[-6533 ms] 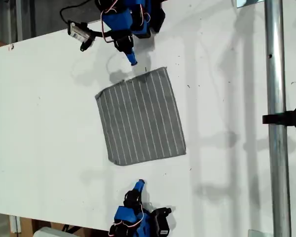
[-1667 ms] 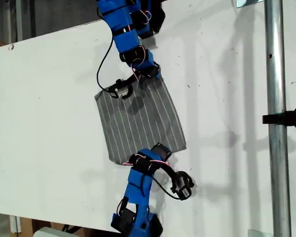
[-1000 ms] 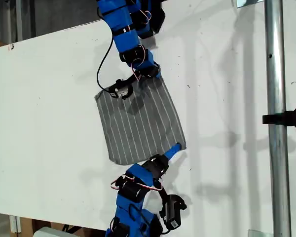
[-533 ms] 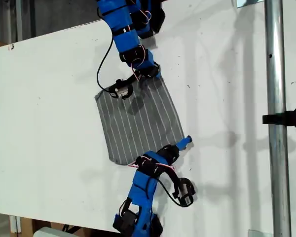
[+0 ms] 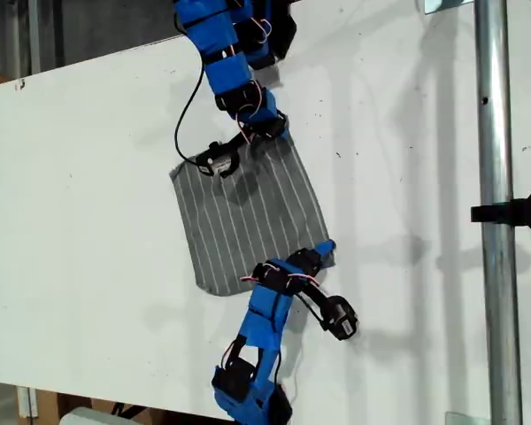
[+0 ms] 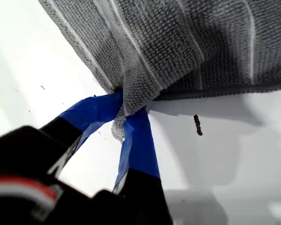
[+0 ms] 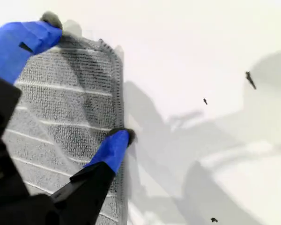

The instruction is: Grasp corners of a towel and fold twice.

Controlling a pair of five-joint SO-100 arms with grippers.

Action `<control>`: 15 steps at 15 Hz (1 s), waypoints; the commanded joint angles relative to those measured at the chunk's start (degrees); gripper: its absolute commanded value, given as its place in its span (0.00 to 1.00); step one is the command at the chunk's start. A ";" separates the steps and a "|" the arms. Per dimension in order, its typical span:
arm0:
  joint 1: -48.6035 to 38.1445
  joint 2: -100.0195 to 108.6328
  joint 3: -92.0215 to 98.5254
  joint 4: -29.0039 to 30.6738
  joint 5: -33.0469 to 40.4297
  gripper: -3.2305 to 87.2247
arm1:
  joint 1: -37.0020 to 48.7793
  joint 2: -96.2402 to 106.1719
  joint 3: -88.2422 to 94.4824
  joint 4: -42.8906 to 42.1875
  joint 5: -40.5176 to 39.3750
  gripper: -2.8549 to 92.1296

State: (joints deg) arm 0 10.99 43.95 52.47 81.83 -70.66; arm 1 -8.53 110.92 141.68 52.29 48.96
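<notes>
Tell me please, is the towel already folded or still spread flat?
Spread, not folded: the towel lies as one flat layer on the table. Only one corner is bunched in my first end effector.

Grey towel (image 5: 248,212) with thin white pinstripes; blue-tipped black grippers; white table (image 5: 88,177).

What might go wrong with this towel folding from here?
My first gripper pinches only a small bunched tip of one corner of the towel, so it may slip out on lifting. My second gripper is open at the towel's edge; closing there might catch too little cloth, leaving a crooked fold.
</notes>
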 commanded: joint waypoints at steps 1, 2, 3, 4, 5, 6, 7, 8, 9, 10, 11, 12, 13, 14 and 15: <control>-2.81 -0.26 -1.05 0.53 -2.81 0.20 | -0.53 3.08 -0.35 -0.88 0.44 0.03; -3.25 -0.79 -1.14 1.41 -2.02 0.07 | -0.53 3.16 -0.26 -0.88 0.44 0.03; -3.25 -0.53 -1.23 3.16 -2.29 0.00 | -0.62 3.25 -0.18 -0.97 0.44 0.03; -3.08 0.00 -1.67 5.36 -2.90 0.00 | -0.62 3.34 -0.18 -0.97 0.44 0.03; -2.72 1.14 -1.67 6.77 -3.16 0.00 | -0.62 3.43 -0.18 -0.97 0.44 0.03; -2.29 2.64 -1.67 7.73 -3.69 0.00 | -0.62 3.43 -0.18 -0.97 0.44 0.03; -2.11 4.13 -1.67 8.61 -4.57 0.00 | -0.62 3.43 -0.18 -0.97 0.44 0.03; -2.11 5.19 -1.67 10.11 -5.98 0.00 | -0.70 3.52 -0.18 -0.97 0.44 0.03; -1.85 6.42 -1.85 10.55 -5.27 0.00 | -1.32 4.22 -0.26 -0.79 0.44 0.03; -1.41 8.26 -1.85 10.81 -4.31 0.00 | -2.64 5.10 -1.67 0.44 0.44 0.03; -1.05 10.20 -1.93 10.81 -3.08 0.00 | -3.78 6.94 -3.78 2.90 0.62 0.03; -0.44 12.13 -2.02 10.81 -1.58 0.00 | -5.01 10.28 -5.80 5.45 0.88 0.03; 0.18 13.97 -2.20 10.81 -0.09 0.00 | -6.50 13.54 -7.56 6.86 0.88 0.03; 1.23 15.29 -2.11 11.34 1.67 0.00 | -8.70 14.77 -9.40 7.38 1.41 0.03; 2.55 16.00 -2.02 12.39 2.46 0.00 | -11.69 13.45 -11.25 7.56 2.46 0.03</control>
State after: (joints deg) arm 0 11.60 55.02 51.50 92.99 -69.26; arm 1 -16.88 122.87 135.18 59.41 50.45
